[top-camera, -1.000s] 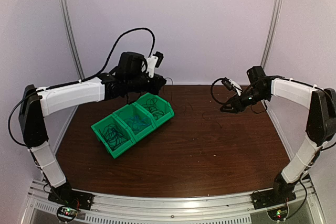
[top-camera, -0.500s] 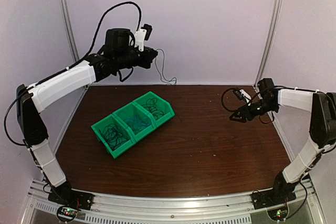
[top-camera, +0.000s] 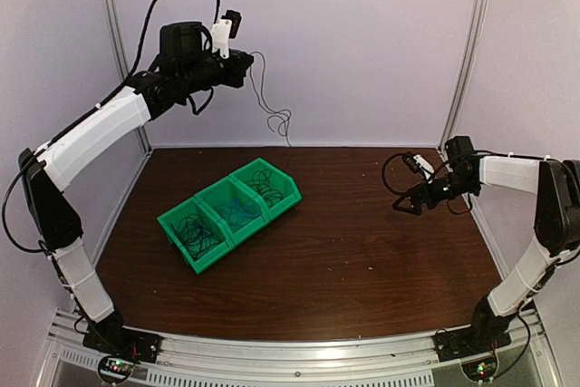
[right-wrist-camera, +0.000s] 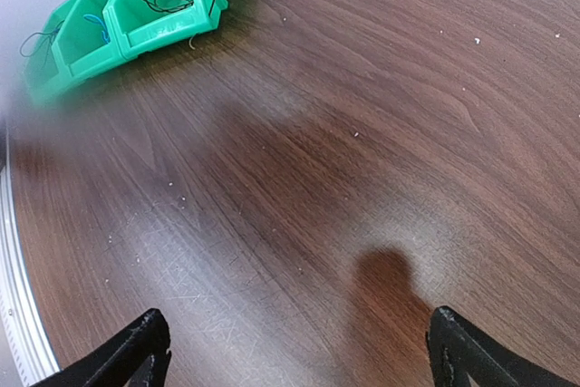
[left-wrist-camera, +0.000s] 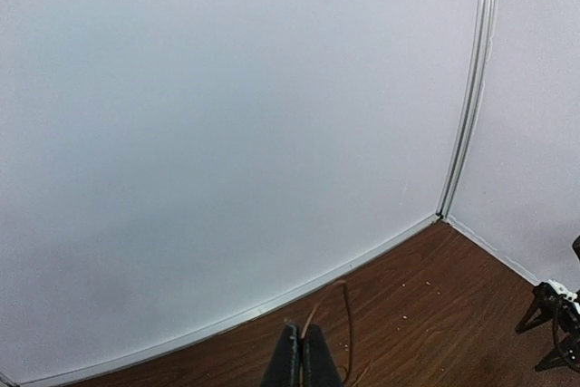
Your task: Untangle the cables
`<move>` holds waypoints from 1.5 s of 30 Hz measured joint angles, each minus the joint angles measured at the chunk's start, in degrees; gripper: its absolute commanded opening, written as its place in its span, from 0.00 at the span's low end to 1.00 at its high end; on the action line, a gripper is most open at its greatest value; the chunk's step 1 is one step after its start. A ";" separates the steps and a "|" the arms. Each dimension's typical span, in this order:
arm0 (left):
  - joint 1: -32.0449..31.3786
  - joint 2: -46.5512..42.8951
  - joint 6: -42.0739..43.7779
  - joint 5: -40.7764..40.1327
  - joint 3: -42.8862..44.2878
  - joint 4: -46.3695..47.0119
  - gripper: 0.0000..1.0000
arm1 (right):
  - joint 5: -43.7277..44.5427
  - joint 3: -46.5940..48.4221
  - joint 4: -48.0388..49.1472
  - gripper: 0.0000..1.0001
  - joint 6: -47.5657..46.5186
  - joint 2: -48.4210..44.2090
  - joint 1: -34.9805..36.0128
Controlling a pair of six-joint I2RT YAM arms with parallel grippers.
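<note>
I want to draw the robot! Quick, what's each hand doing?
Left hand: closed, holding a thin cable.
Right hand: open, holding nothing.

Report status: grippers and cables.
Left gripper shut on thin dark cable, held high. Right gripper open, empty. Other cables in green plastic bins. Nothing obstructing.

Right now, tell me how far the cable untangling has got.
Done: little; one thin cable hangs clear of the green bins. In hand: the left gripper, raised high, is shut on that cable; the right gripper is open and empty over the table. Left: black cables and blue cables lie bunched in the bins' compartments.
</note>
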 measured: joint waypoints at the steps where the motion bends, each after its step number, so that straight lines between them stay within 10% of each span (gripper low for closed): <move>1: 0.15 0.00 0.11 -0.04 0.48 -0.24 0.00 | 0.00 0.00 0.04 1.00 0.00 0.00 0.00; 38: 2.27 -5.18 0.22 1.66 -3.67 7.43 0.00 | 0.28 -0.04 0.33 1.00 -0.02 0.04 -0.02; 45: 2.93 -1.20 -0.61 5.62 6.78 7.80 0.00 | 0.31 -0.04 0.28 1.00 -0.15 0.13 -0.02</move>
